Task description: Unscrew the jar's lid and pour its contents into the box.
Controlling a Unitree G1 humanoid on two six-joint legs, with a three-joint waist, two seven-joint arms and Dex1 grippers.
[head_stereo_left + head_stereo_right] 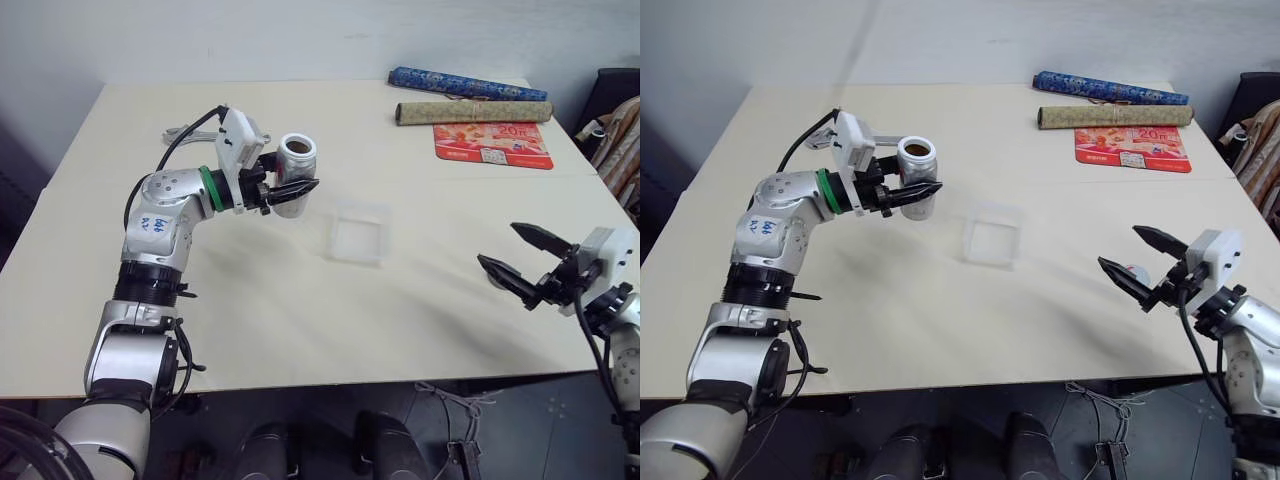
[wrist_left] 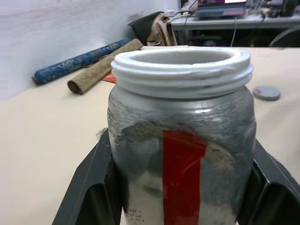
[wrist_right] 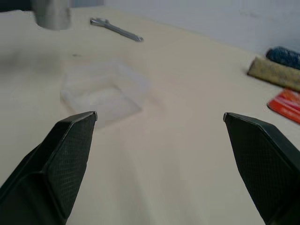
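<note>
Two claws in play. My left claw point(image 1: 292, 192) is clenched on the jar point(image 1: 295, 160), its fingers point(image 1: 300, 187) pressed to both sides of the body; the jar stands upright above the table point(image 1: 300, 320), mouth open, white threaded rim bare, red stripe point(image 2: 180, 173) facing my left wrist. Contents: cannot tell from here.

My right claw point(image 1: 520, 255) is released, fingers point(image 3: 70, 145) spread wide and holding nothing, hovering over the table at about 4 o'clock from the box point(image 1: 358, 230).

Box sits on the table just beside the jar, at its 4 o'clock, apart from it. Lid point(image 2: 266, 93) lies flat on the table, seen past the jar in the left wrist view.

A wrench point(image 3: 117, 30) lies on the table beyond the box in the right wrist view. At the far edge, about 1 o'clock from the box: a blue roll point(image 1: 465, 85), a tan roll point(image 1: 473, 111), a red packet point(image 1: 492, 144).
</note>
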